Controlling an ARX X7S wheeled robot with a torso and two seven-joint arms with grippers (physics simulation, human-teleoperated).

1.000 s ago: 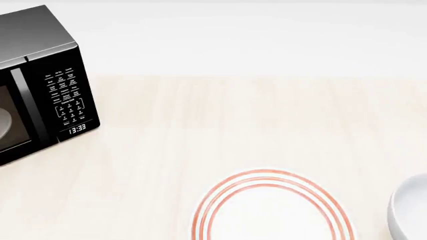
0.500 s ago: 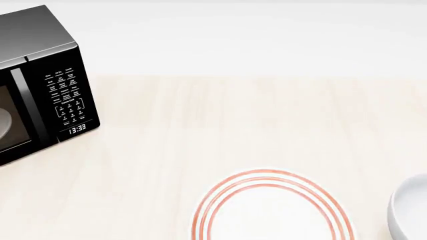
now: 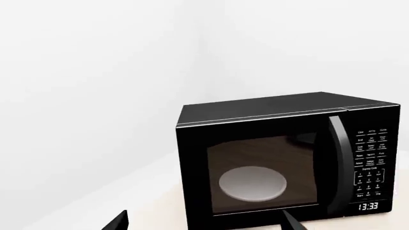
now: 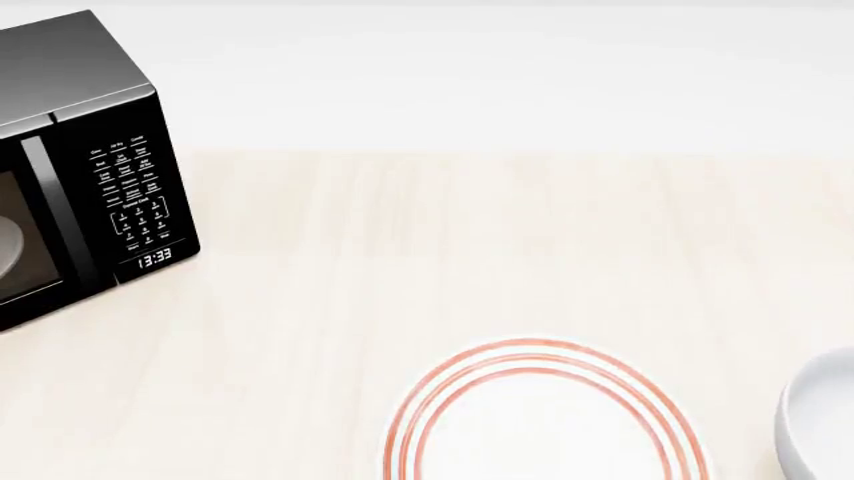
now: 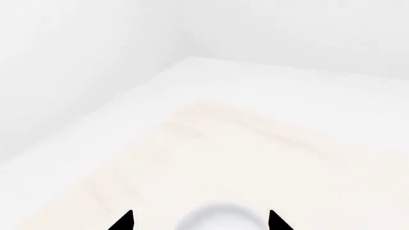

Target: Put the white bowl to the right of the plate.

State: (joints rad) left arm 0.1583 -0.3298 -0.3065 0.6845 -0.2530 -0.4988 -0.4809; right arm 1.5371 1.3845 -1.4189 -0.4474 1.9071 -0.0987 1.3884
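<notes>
White bowl (image 4: pixel 823 420): in my head view it sits at the far right edge of the frame, on the pale wood table (image 4: pixel 507 250), and the frame cuts it off on the right and below, so I see only its left rim and part of the inner wall. It lies to the right of the plate (image 4: pixel 541 420), apart from it, with a strip of bare tabletop between the two. The plate's near part is cropped by the lower edge; its red-orange rings show only along the far arc and sides.

Right wrist view: the bowl (image 5: pixel 221 218) shows as a pale rounded rim, hard to separate from the light table surface. It lies between the two dark fingertips of the right gripper (image 5: pixel 200 221), which stand well apart; only the tips are in frame, and I cannot tell whether they touch the bowl.

Left wrist view: left gripper (image 3: pixel 203 221) also shows two dark tips only, set wide apart, nothing between them. Beyond them stands the black microwave (image 3: pixel 281 158), door shut, clock reading 13:33, a pale dish (image 3: pixel 252 183) dimly visible through the window. In my head view neither arm is visible, and the microwave (image 4: pixel 80 170) is cut off at the left.
</notes>
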